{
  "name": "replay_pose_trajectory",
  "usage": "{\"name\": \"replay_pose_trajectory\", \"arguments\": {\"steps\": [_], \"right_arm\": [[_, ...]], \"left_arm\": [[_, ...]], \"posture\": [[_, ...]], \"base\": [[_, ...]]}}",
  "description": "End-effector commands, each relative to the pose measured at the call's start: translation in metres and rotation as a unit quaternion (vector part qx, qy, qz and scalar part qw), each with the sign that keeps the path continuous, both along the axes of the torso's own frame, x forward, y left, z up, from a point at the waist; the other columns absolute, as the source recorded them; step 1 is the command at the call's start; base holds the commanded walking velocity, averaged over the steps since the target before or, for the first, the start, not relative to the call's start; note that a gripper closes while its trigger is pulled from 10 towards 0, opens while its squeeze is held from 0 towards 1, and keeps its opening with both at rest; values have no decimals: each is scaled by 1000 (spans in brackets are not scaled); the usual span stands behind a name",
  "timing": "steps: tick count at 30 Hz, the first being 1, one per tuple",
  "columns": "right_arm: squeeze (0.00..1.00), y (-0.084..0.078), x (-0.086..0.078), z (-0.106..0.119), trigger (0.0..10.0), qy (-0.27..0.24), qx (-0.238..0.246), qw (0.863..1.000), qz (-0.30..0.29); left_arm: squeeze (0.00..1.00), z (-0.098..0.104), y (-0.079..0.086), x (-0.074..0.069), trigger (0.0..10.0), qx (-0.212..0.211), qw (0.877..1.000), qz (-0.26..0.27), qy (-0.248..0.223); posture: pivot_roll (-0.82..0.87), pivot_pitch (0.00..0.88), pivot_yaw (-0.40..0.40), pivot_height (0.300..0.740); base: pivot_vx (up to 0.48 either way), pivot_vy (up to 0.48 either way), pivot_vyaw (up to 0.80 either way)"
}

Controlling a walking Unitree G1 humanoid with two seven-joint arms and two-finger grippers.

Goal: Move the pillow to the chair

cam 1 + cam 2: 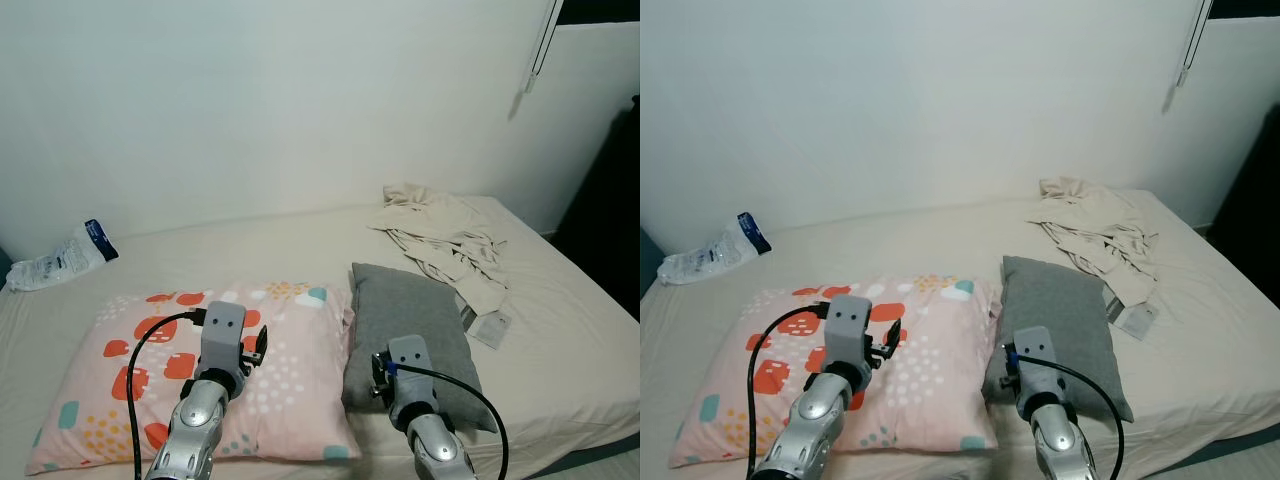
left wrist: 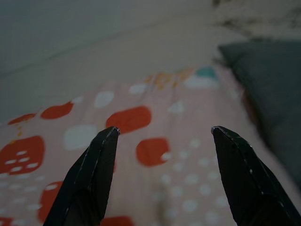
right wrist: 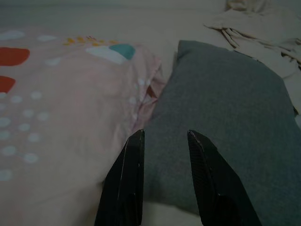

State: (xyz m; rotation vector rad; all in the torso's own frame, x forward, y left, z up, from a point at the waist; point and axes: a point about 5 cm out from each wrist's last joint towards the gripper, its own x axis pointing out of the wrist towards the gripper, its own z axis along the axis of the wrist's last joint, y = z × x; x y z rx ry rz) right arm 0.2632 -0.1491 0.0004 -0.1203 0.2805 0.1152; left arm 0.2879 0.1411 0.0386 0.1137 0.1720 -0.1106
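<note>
Two pillows lie side by side on the bed [image 1: 250, 250]. The left one is a pink pillow [image 1: 290, 370] with red, white and teal spots; the right one is a smaller grey pillow [image 1: 405, 310]. My left arm [image 1: 222, 335] reaches over the pink pillow. Its gripper [image 2: 164, 129] is open wide just above the spotted cover, holding nothing. My right arm [image 1: 407, 365] is at the grey pillow's near left corner. The right gripper [image 3: 164, 133] is open a little, its fingertips [image 3: 136, 136] just over the seam where the grey pillow [image 3: 225, 108] meets the pink one [image 3: 61, 94].
Crumpled beige clothes [image 1: 440, 235] lie at the bed's far right, with a small grey packet [image 1: 490, 327] beside the grey pillow. A plastic bag [image 1: 65, 258] sits at the far left by the white wall. The bed's right edge drops to a dark gap [image 1: 610, 200].
</note>
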Motion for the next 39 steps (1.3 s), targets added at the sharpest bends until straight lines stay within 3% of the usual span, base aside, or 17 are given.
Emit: {"name": "replay_pose_trajectory", "arguments": {"steps": [1,25,28,39], "right_arm": [[0,-1,-1,-2,10000,8,5,1000,-8],[0,2,1,1,10000,-1,8,1000,-3],[0,2,1,1,10000,-1,9,1000,-4],[0,5,0,0,10000,0,12,1000,-4]], "left_arm": [[0,-5,3,-1,10000,12,1000,3,13],[0,-1,5,1,10000,3,1000,12,7],[0,-1,5,0,10000,6,1000,5,9],[0,1,8,1,10000,-1,1000,20,5]], "posture": [[16,10,33,740],[18,28,32,740],[21,29,34,740],[27,30,40,740]], "base": [[0,0,0],[0,339,0],[0,0,0],[0,-480,0]]}}
